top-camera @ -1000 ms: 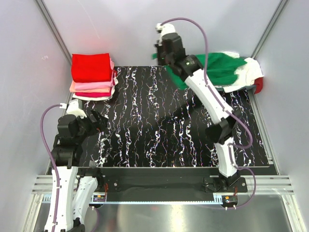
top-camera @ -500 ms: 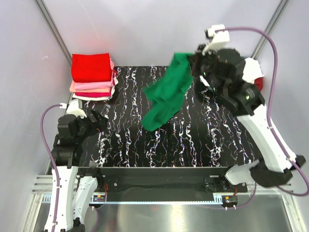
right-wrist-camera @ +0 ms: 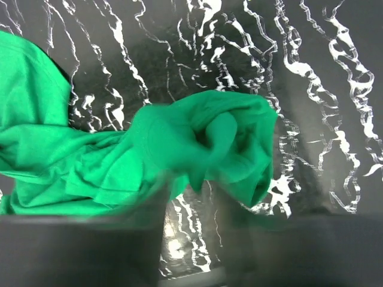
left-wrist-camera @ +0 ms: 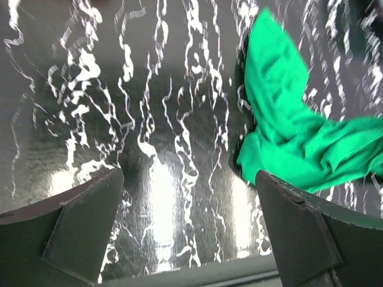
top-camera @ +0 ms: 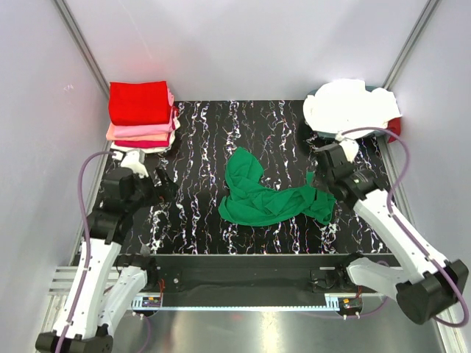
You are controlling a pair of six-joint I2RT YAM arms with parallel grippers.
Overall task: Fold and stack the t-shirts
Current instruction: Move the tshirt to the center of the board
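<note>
the green shirt [top-camera: 261, 198], pulled from the far right corner, is now lying crumpled in the middle of the mat [top-camera: 206, 140], awaiting flattening. the right gripper [top-camera: 320, 190] is sitting at its right end, grip too blurred to tell. the left gripper [left-wrist-camera: 188, 179] is waiting, spread wide and empty.

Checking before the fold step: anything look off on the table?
Yes. The green t-shirt lies crumpled on the mat, not spread flat. Its right end is bunched into a wad right at the right gripper. The folded stack looks tidy.
</note>
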